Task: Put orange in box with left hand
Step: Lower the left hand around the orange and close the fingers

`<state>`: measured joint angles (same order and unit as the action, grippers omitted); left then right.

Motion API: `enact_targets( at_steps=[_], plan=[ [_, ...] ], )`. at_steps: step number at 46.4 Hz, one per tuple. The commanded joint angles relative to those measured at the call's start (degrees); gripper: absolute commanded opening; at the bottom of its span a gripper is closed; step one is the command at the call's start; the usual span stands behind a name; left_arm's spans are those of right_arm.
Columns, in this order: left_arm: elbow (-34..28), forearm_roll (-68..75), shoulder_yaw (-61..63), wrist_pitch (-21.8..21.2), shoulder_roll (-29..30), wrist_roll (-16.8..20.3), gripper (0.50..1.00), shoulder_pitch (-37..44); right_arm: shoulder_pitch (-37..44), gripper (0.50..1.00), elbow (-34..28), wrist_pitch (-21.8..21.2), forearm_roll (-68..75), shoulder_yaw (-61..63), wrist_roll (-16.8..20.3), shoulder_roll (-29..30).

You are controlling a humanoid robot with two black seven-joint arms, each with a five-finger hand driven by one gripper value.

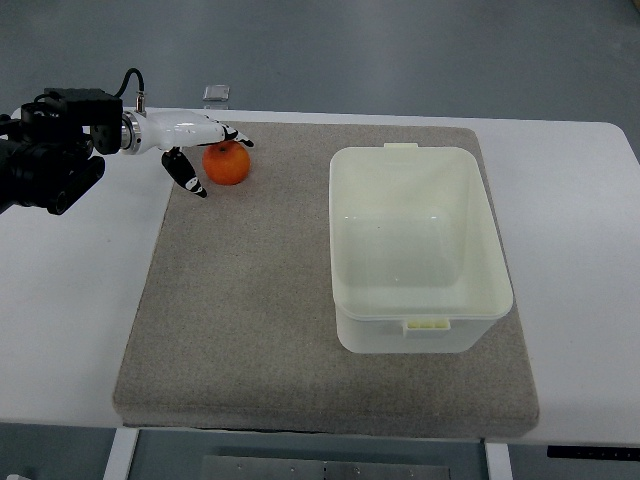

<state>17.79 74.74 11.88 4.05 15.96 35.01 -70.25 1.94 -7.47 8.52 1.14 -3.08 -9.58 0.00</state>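
Note:
An orange (228, 164) rests on the grey mat (250, 300) near its far left corner. My left hand (205, 150) reaches in from the left edge and sits right against the orange's left side. Its white fingers with dark tips are spread around the fruit, the thumb (187, 170) low in front and the other fingers (236, 135) over the top. The hand does not clasp the orange. A white plastic box (415, 245), with nothing inside, stands on the right half of the mat.
The mat lies on a white table (70, 300). A small grey object (216, 94) sits at the table's far edge just behind the hand. The left arm's black forearm (50, 145) fills the upper left.

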Motion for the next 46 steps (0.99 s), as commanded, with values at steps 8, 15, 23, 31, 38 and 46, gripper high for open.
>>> enact_targets(
  at_steps=[8, 15, 23, 31, 38, 46],
  plan=[
    [-0.7, -1.7, 0.2, 0.1, -0.5, 0.0, 0.975, -0.1, 0.0, 0.926, 0.0, 0.0, 0.0, 0.0, 0.0, 0.0],
    [-0.6, -1.7, 0.4, 0.1, -0.6, 0.0, 0.958, 0.0, 0.0, 0.926, 0.0, 0.0, 0.0, 0.0, 0.0, 0.0],
    [-0.6, -1.6, 0.4, 0.2, -0.6, 0.0, 0.864, 0.0, 0.0, 0.926, 0.0, 0.0, 0.0, 0.0, 0.0, 0.0],
    [-0.7, -1.4, 0.5, 0.1, -0.9, 0.0, 0.866, 0.4, 0.0, 0.926, 0.0, 0.0, 0.0, 0.0, 0.1, 0.0],
    [-0.7, -1.4, 0.6, 0.1, -1.0, 0.0, 0.808, 0.9, 0.0, 0.926, 0.0, 0.0, 0.0, 0.0, 0.0, 0.0],
    [-0.9, -1.4, 0.7, 0.2, -1.3, 0.0, 0.709, 1.4, 0.0, 0.926, 0.0, 0.0, 0.0, 0.0, 0.0, 0.0]
  ],
)
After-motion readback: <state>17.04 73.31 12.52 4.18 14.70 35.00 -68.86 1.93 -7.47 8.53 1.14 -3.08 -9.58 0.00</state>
